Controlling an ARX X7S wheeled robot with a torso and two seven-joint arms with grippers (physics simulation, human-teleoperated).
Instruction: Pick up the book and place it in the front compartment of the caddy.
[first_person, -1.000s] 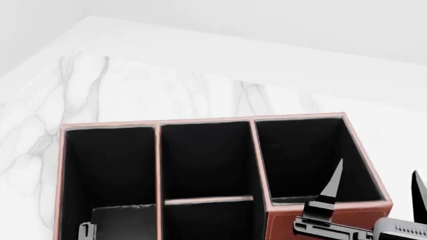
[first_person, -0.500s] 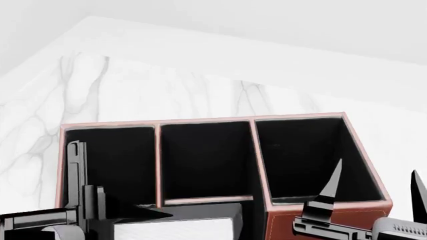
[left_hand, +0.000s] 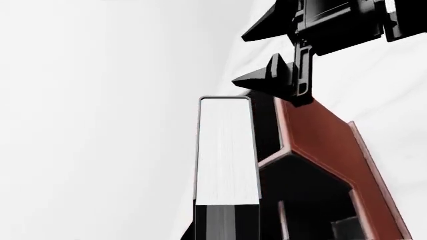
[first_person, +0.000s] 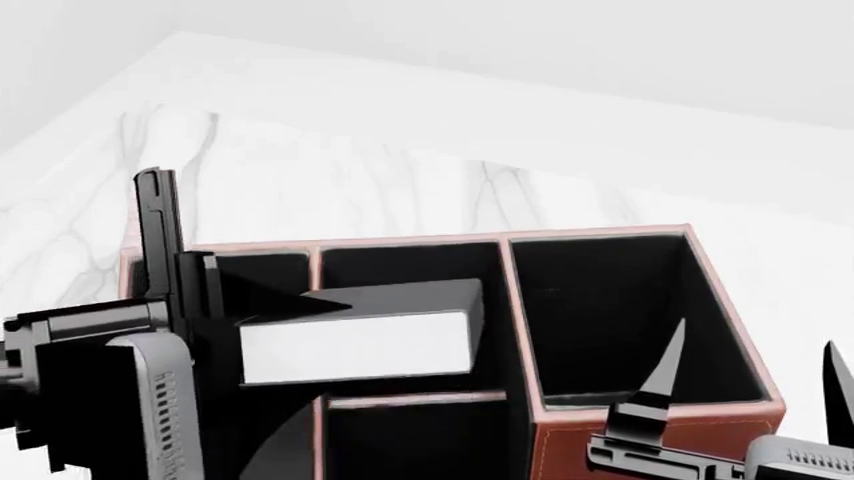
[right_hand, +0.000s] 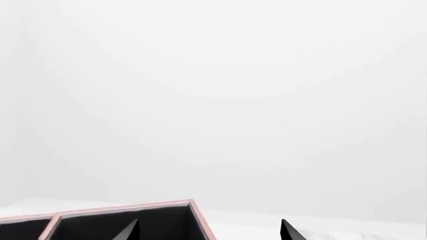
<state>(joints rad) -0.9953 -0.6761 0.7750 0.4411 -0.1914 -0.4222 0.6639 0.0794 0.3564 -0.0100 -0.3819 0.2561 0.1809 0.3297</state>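
Observation:
The caddy (first_person: 641, 440) is reddish-brown with black-lined pockets and fills the lower head view. My left gripper (first_person: 220, 300) is shut on the book (first_person: 360, 345), black with white page edges, and holds it level above the caddy's left and middle pockets. A low pinkish divider (first_person: 416, 398) splits the middle column, and its near pocket (first_person: 414, 445) shows just below the book. In the left wrist view the book (left_hand: 227, 150) stands out from my jaws beside the caddy (left_hand: 320, 145). My right gripper (first_person: 754, 375) is open and empty at the caddy's near right corner.
The caddy stands on a white marble counter (first_person: 400, 180) with a raised white back edge. The right wrist view shows my open right gripper (right_hand: 210, 232) over the caddy's rim (right_hand: 120, 209), with a blank white wall beyond. My right gripper (left_hand: 300, 45) also shows in the left wrist view.
My left gripper has risen from the bottom edge of the head view with the book, up and over the caddy's left and middle pockets. The right arm has not moved.

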